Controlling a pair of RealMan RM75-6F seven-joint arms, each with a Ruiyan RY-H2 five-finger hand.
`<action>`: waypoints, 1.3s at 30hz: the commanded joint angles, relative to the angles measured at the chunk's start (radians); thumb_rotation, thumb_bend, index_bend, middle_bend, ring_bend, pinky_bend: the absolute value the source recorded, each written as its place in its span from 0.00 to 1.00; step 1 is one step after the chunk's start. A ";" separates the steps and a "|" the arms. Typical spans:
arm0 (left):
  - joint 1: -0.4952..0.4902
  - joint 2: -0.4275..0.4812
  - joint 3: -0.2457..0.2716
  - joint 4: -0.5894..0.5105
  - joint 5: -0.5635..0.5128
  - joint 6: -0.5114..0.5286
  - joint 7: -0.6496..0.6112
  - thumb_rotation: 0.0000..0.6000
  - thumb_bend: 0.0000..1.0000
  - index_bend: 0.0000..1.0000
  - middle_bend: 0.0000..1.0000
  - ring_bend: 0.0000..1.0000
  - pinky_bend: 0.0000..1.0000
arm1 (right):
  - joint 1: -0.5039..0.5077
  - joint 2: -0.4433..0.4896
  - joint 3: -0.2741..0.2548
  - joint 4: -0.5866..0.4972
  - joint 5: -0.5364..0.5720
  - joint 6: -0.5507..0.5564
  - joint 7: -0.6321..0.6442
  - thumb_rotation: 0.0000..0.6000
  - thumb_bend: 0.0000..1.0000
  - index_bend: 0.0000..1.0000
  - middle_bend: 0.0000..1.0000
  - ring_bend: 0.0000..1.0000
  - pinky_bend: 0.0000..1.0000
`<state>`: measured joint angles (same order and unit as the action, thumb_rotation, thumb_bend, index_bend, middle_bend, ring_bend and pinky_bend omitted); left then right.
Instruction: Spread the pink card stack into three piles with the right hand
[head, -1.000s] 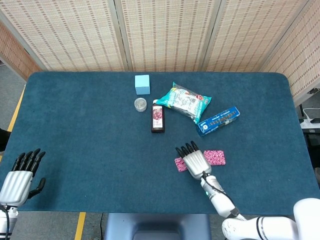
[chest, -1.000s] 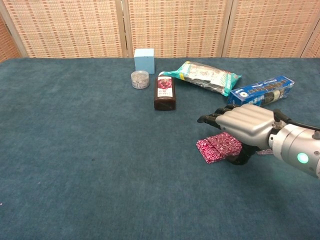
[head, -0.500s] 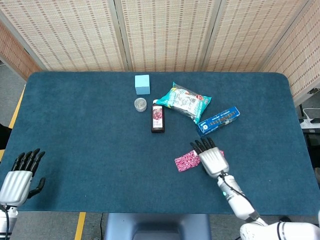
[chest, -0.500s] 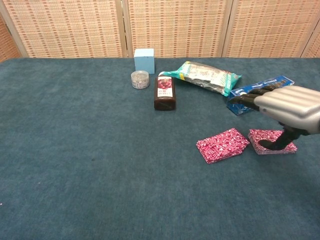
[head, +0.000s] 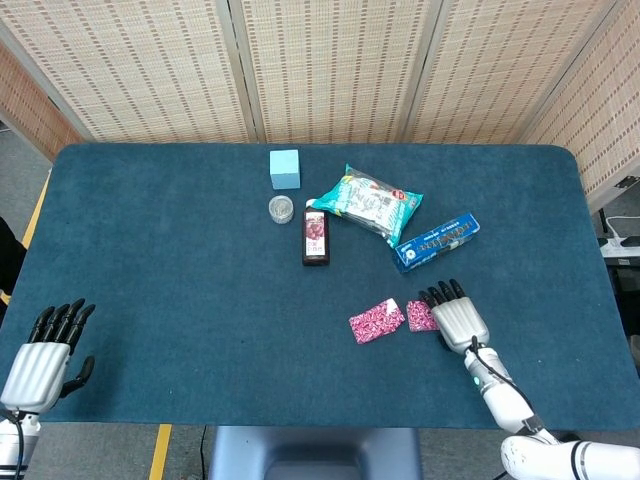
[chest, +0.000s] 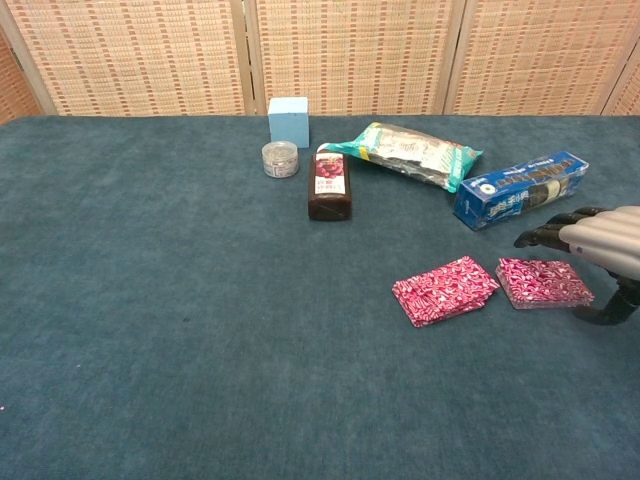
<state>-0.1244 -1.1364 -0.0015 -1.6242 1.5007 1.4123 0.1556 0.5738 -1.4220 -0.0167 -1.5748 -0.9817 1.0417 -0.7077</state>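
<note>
While two pink card piles are seen on the blue felt table (head: 150, 250), the left pile (chest: 445, 290) lies tilted and the right pile (chest: 543, 283) sits just beside it, slightly apart. The right hand (chest: 600, 240) is held just right of the right pile, fingers extended and a little apart, nothing gripped; whether the thumb touches the cards cannot be told. The left hand (head: 45, 352) is seen at the near-left table edge, fingers spread, nothing held. Behind the piles are found a blue box (chest: 520, 188), a teal snack bag (chest: 415, 153), a dark bottle (chest: 330, 185), a small jar (chest: 280, 159) and a light blue cube (chest: 288, 121).
</note>
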 joint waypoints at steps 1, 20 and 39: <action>0.001 0.001 0.000 0.000 0.001 0.001 -0.002 1.00 0.44 0.00 0.00 0.00 0.05 | 0.002 -0.009 0.007 0.005 0.002 0.000 0.002 1.00 0.27 0.16 0.14 0.02 0.00; -0.002 0.003 -0.001 0.005 -0.003 -0.005 -0.011 1.00 0.43 0.00 0.00 0.00 0.05 | 0.004 -0.027 0.024 0.009 0.018 0.014 -0.011 1.00 0.27 0.22 0.19 0.05 0.00; -0.010 0.002 -0.005 0.003 -0.018 -0.021 -0.003 1.00 0.43 0.00 0.00 0.00 0.05 | 0.005 -0.076 0.032 0.044 0.018 0.038 -0.027 1.00 0.27 0.38 0.30 0.15 0.10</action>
<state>-0.1341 -1.1346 -0.0065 -1.6210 1.4830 1.3918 0.1523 0.5810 -1.4946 0.0140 -1.5333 -0.9607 1.0758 -0.7347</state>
